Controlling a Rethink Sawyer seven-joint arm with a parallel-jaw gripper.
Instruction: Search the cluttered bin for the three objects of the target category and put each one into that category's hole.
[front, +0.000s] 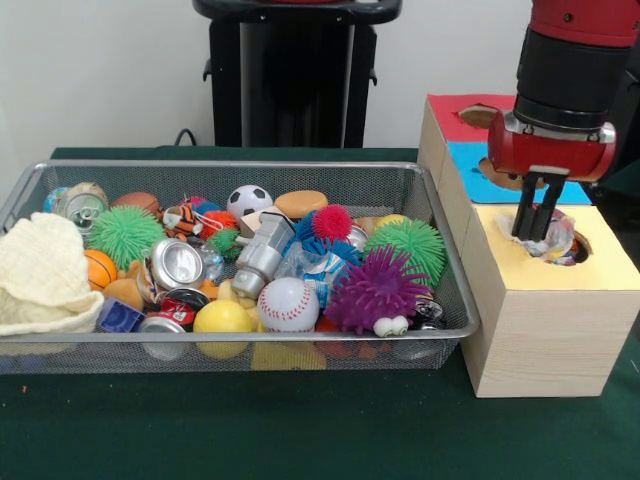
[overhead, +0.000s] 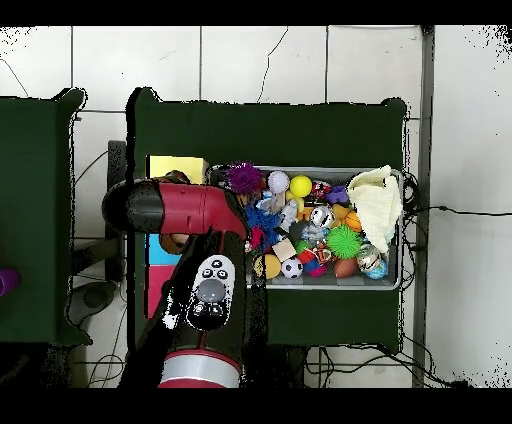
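My gripper (front: 535, 228) hangs straight down over the yellow top (front: 600, 265) of the pale wooden box at the right. Its fingers are shut on a small see-through plastic wrapper with coloured prints (front: 558, 240), which bunches at the fingertips right at the round hole (front: 580, 252). The wrapper and the fingers cover most of the hole. The wire mesh bin (front: 240, 335) stands to the left of the box, full of toys. In the overhead view the arm (overhead: 190, 210) hides the gripper and the hole; the bin's rim (overhead: 398, 286) shows.
The box's blue top (front: 470, 182) and red top (front: 450, 108) lie behind the yellow one. A large cream knitted cloth (front: 40, 275) fills the bin's left end. Balls, cans and spiky toys, including a purple one (front: 375, 290), crowd the bin.
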